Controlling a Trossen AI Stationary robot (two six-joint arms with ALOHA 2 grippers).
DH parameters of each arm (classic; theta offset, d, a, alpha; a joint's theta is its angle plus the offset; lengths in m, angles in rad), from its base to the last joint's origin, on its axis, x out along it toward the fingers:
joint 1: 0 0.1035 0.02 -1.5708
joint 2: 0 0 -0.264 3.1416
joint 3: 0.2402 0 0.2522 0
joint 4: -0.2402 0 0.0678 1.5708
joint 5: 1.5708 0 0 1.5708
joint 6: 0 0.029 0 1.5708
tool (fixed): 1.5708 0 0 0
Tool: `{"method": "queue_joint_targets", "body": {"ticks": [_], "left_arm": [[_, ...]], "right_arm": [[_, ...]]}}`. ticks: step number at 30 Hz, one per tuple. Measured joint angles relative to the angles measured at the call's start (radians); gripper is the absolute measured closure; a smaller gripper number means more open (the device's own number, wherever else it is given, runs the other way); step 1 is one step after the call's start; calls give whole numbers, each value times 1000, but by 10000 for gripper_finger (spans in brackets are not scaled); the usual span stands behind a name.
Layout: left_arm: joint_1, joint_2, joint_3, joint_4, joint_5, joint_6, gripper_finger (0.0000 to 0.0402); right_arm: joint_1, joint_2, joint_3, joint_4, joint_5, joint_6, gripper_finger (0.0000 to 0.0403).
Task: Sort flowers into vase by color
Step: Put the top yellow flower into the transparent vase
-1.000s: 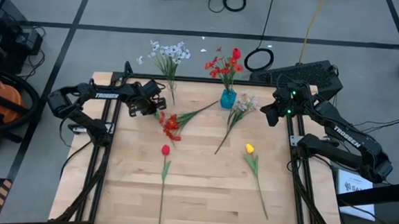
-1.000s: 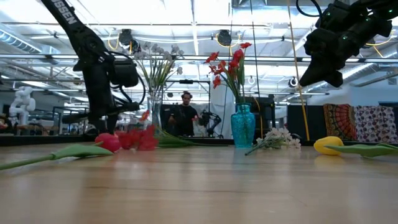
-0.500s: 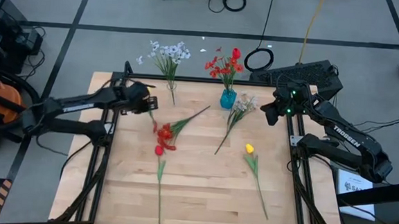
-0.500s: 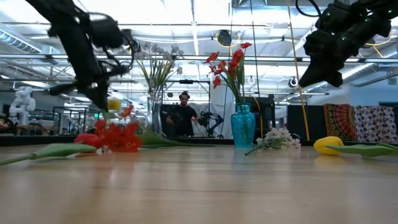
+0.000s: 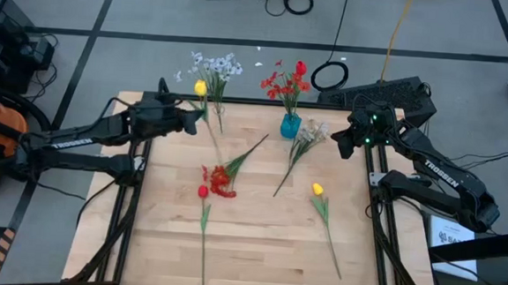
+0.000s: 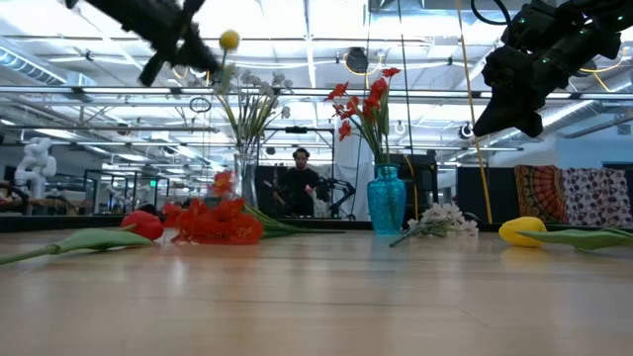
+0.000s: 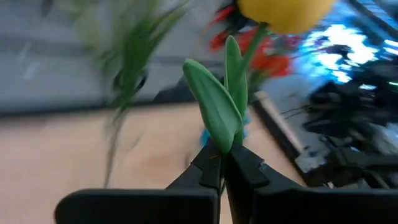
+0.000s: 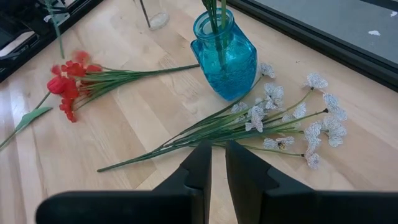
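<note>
My left claw (image 7: 222, 163) clamped on yellow tulip (image 5: 200, 88) stem, held aloft near clear vase (image 5: 218, 120). Looks light, stem bendy, head prob. wobbles; best grip low on stem. Right claw (image 8: 217, 163) hovers over white spray (image 8: 273, 118), fingers slightly apart.

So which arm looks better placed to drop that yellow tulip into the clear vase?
The left. Its pincer is shut on the yellow tulip's stem, raised beside the clear vase. The right pincer hovers over the white spray, holding nothing.

The yellow tulip (image 7: 283, 12) is cropped at the top edge, its surroundings seemingly motion-blurred.
</note>
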Motion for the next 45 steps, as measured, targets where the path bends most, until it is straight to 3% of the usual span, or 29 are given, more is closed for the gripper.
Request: {"method": "queue_joint_targets", "body": {"ticks": [7, 20, 23, 34, 45], "left_arm": [[-26, 48, 0, 327, -5, 410, 391], [-21, 110, 1, 545, -267, 725, 391], [-12, 103, 2, 555, -317, 742, 391], [50, 129, 3, 532, -319, 722, 391], [50, 287, 3, 410, -327, 484, 391]], "right_arm": [[0, 0, 0, 0, 0, 6, 363], [0, 0, 0, -2, -1, -4, 363], [0, 0, 0, -2, -1, -12, 363], [0, 0, 0, -3, -1, -35, 363], [0, 0, 0, -3, -1, -38, 363]]}}
